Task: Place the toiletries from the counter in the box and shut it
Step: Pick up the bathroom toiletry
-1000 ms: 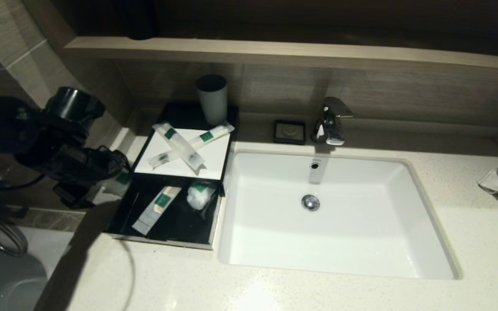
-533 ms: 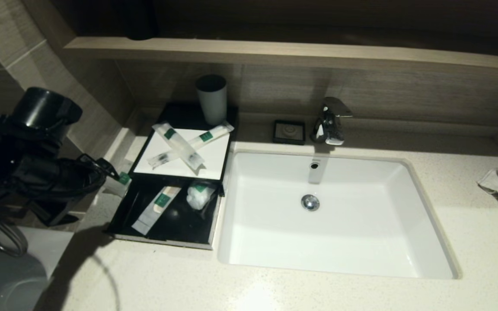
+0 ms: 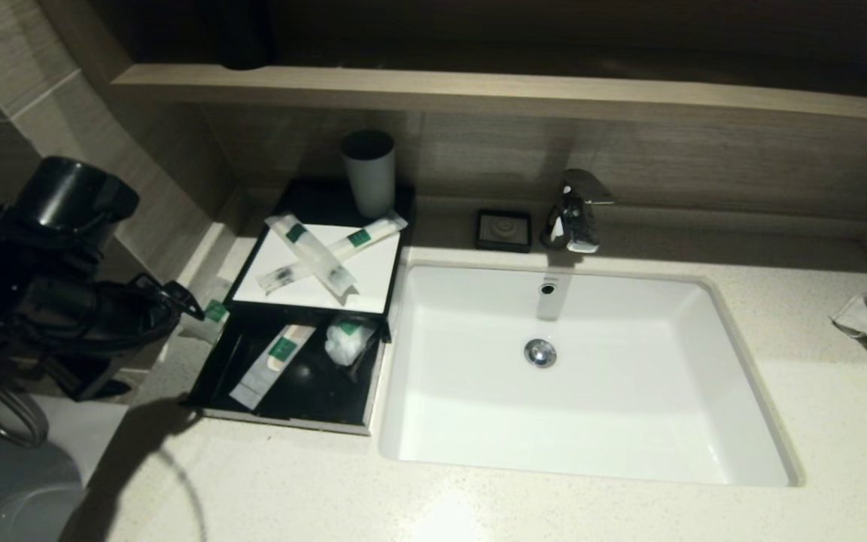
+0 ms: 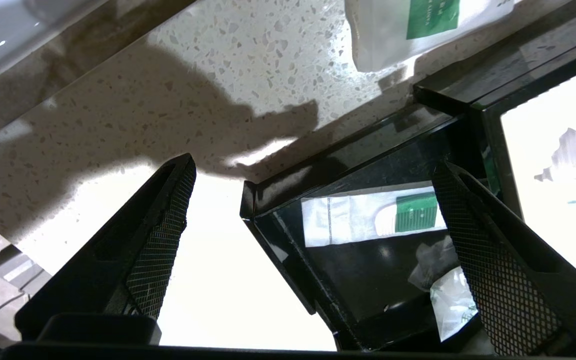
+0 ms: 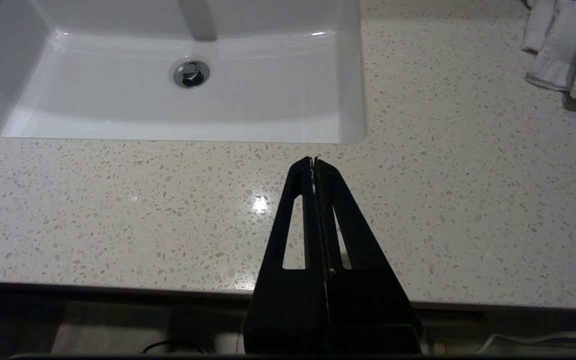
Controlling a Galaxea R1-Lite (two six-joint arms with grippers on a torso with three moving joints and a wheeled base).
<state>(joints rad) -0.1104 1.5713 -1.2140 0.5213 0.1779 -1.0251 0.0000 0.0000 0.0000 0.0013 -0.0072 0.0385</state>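
Left claw [image 4: 313,200] spread, empty, hovered left of box [image 3: 305,309]; right claw [image 5: 314,162] pressed together, parked near worktop [image 3: 479,504] edge. Pouch [image 3: 214,310] lay left of box: likely light, soft, slippery; pinch mid-body.

Black box [image 3: 305,301] drawer open, packets [image 3: 272,361] inside, two slim packets [image 3: 328,252] crossed atop

The green labels on the packets [image 4: 418,22] are showing small white lettering, but it is staying too tiny to read.
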